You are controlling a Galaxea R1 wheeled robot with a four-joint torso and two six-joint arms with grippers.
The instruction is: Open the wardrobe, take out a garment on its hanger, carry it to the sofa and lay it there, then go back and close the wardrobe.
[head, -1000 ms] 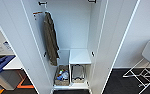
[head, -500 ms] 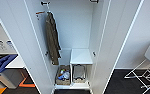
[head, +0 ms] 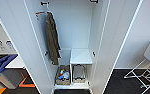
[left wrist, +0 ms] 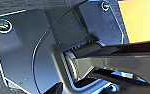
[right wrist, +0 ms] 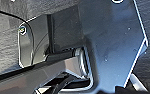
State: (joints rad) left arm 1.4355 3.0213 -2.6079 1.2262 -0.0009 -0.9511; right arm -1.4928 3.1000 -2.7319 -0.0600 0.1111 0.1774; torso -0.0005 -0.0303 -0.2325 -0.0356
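Both wrist views look down past the robot's own dark plate at dark carpet; whether either hand is wide or narrow cannot be told.

In the head view, dark floor (head: 131,85) runs along the bottom edge, with a grey chair (head: 143,75) at lower right and a blue bin (head: 1,63) at lower left. The wardrobe (head: 73,30) fills the centre, both doors swung open. Low inside sit a basket (head: 63,76) of mixed items and a small white shelf box (head: 81,57). Higher, at centre left, a long olive-brown coat (head: 52,37) hangs against the inner wall.

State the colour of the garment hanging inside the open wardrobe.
Dark olive-brown; the long garment hangs at the left inside the white wardrobe, clearest in the head view.
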